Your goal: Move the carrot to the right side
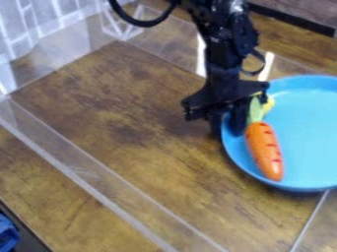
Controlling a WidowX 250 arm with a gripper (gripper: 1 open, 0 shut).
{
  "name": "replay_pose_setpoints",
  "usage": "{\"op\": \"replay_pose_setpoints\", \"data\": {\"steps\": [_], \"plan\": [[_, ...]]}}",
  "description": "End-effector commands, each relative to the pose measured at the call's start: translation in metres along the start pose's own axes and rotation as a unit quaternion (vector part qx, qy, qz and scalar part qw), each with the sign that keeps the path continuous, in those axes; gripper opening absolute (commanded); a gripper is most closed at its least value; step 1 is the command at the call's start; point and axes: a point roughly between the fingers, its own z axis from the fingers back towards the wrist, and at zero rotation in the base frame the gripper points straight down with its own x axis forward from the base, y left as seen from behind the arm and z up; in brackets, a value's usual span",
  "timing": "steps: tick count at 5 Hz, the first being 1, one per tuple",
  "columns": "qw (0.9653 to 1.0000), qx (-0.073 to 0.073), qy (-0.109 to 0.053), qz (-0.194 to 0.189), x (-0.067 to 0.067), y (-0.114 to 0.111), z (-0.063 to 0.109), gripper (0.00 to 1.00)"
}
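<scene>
The carrot (265,151), orange with dark stripes, lies lengthwise in the blue plate (310,126) at the right, its pale green top (259,105) pointing toward the far side. My gripper (227,110) points down at the plate's left rim, right beside the green top. One dark finger (249,112) stands against the leaves and the other is over the wood left of the rim. The picture is blurred, so how wide the jaws stand, and whether they hold the top, does not show.
The plate sits on a brown wooden table (118,118). A clear plastic barrier (79,162) runs along the table's left and front edges. A thin white strip (267,65) stands just behind the gripper.
</scene>
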Motion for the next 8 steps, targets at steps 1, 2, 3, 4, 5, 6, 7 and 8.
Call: {"op": "replay_pose_setpoints", "data": {"steps": [1,2,3,4,5,6,7,8], "plan": [[0.9991,0.032,0.016,0.024,-0.019,0.014,-0.021,0.00],[0.9984,0.037,0.009,0.042,-0.012,0.022,-0.010,0.00],[0.9976,0.041,0.003,0.056,-0.006,0.029,0.002,0.00],[0.9972,0.044,-0.002,0.060,-0.012,0.031,0.006,0.00],[0.9970,0.045,-0.004,0.062,-0.018,0.033,0.011,0.00],[0.9984,0.040,-0.004,0.040,-0.002,0.038,0.028,1.00],[0.9980,0.029,-0.010,0.055,0.007,0.028,0.042,0.00],[0.9972,0.020,-0.011,0.071,0.015,0.017,0.056,0.00]]}}
